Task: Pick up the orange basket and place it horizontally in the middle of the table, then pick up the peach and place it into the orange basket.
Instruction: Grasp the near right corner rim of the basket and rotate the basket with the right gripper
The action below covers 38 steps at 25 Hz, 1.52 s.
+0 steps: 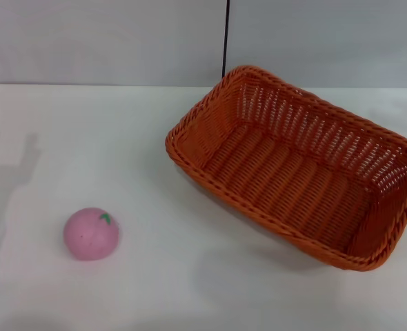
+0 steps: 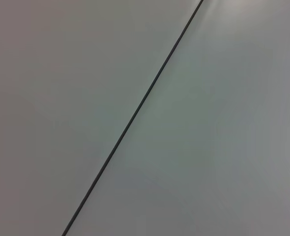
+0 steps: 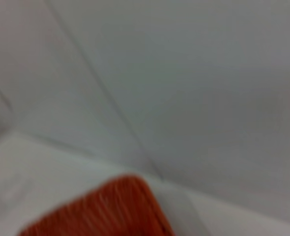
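The orange basket (image 1: 300, 165) sits on the white table (image 1: 121, 138) at the right of the head view, turned diagonally, with its near edge seeming raised a little off the surface. A blurred orange corner of the orange basket (image 3: 105, 209) shows close in the right wrist view. The pink peach (image 1: 91, 234) rests on the table at the front left, well apart from the basket. Only a sliver of the right gripper shows, at the head view's right edge. The left wrist view holds only a grey wall panel with a dark seam.
A grey wall (image 1: 107, 41) with a vertical dark seam (image 1: 225, 38) stands behind the table's far edge. A faint arm shadow (image 1: 10, 165) falls on the table's left side. Bare tabletop lies between peach and basket.
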Each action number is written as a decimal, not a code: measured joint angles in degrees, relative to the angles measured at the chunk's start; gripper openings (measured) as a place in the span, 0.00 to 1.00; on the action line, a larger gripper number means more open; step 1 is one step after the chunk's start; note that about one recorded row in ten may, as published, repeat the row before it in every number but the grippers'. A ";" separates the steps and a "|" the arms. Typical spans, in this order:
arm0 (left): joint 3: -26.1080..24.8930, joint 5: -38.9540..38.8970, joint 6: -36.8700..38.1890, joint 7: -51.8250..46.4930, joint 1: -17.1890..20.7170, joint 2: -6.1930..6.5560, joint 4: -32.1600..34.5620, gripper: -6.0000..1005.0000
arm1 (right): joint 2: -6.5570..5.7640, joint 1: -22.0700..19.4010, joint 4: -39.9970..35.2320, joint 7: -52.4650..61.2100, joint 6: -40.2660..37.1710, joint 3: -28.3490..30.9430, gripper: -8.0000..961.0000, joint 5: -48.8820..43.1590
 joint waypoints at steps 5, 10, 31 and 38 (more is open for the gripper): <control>0.00 0.07 0.61 -0.13 0.24 0.00 -0.02 0.82 | 0.04 4.16 0.49 2.93 0.45 -8.50 0.77 -6.86; 0.00 0.07 0.96 -0.20 0.26 0.00 -0.02 0.82 | 0.90 5.70 1.51 4.30 1.61 -14.70 0.79 -9.70; 0.52 0.15 1.58 -0.21 0.17 -0.09 -0.54 0.81 | 6.98 5.26 8.89 2.40 11.30 -20.99 0.77 -17.44; 0.53 0.16 1.61 -0.21 0.25 -0.09 -0.55 0.81 | 6.98 5.11 8.58 2.24 11.03 -20.99 0.47 -17.23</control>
